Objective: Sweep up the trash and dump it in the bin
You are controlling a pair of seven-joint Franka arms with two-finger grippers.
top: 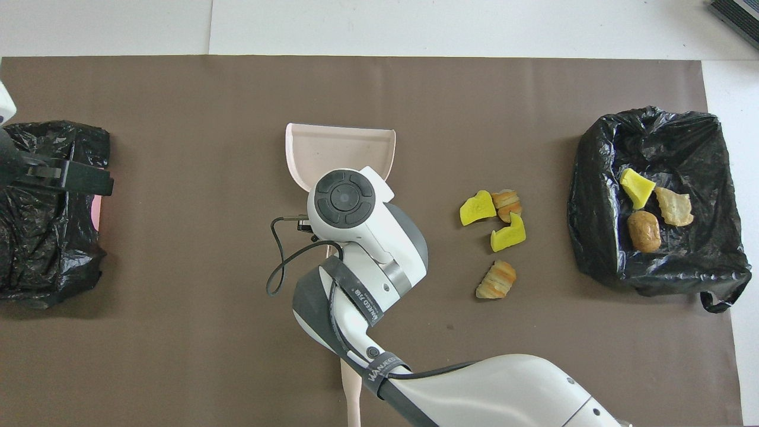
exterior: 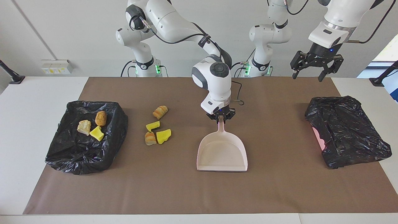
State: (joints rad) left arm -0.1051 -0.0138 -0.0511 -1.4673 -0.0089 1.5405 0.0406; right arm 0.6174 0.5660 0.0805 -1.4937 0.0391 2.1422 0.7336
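— Done so far, starting at the right arm's end of the table?

— Roughly under half, at a guess. In the black-lined bin [exterior: 62, 155]: three scraps [exterior: 90, 126] already dumped, two tan lumps and one yellow chunk.

— And left to do?

— Four loose scraps [exterior: 157, 129] on the brown mat [exterior: 199, 193], just beside the bin toward the middle of the table: two yellow, two orange-brown, bunched close together. Not yet swept.

— Then the dustpan?

— Pale pink dustpan [exterior: 222, 154] flat on the mat at mid-table, well apart from the loose scraps, mouth pointing away from the robots. Empty inside. Clamped at the handle by the right gripper [exterior: 221, 117], fingers closed tight on it.

— Any brush?

— Hidden by the right arm from the front. From above, only a pale brush handle [top: 351, 391] lying on the mat at the robots' edge, untouched.

— Toward the left arm's end?

— Left gripper [exterior: 312, 70] up in the air, wide open, holding nothing, waiting over the mat's edge. Below and beside it, a second black bag [exterior: 345, 130] with a bit of pink showing, nothing visible in it.

— So, next?

— Probably: pan brought up against the four scraps, brush taken up, sweep, one more dump.
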